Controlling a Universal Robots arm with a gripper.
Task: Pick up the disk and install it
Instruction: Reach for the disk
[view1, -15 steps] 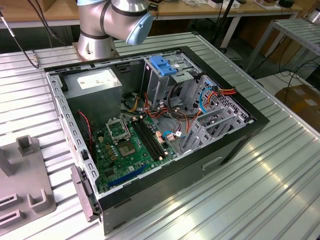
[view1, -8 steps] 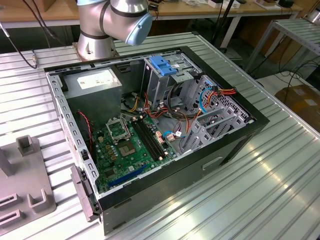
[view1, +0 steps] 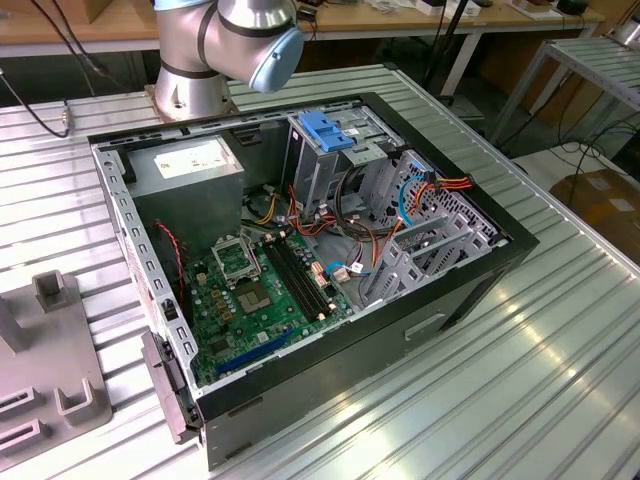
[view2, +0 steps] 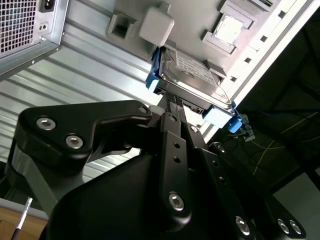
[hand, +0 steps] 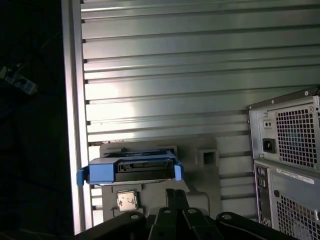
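Note:
The disk (view2: 192, 70) is a grey metal drive with a white label and blue rails. It rests on a grey fixture plate (view2: 200, 20) near the table's edge, outside the computer case. In the first wrist view the disk (hand: 135, 170) shows end-on, its blue rails at both sides. My gripper (view2: 172, 100) is just short of the disk's near edge, its black fingers together with nothing between them. The fingertips (hand: 170, 192) stop a little before the disk, with a narrow gap.
The open computer case (view1: 300, 250) lies on the ribbed metal table, with a blue-handled drive cage (view1: 325, 130) and a power-supply box (view1: 185, 165) inside. Its rear panel (hand: 290, 150) stands beside the fixture (hand: 205, 150). A small square chip (hand: 127, 200) sits on the fixture. The table edge (hand: 75, 100) is close by.

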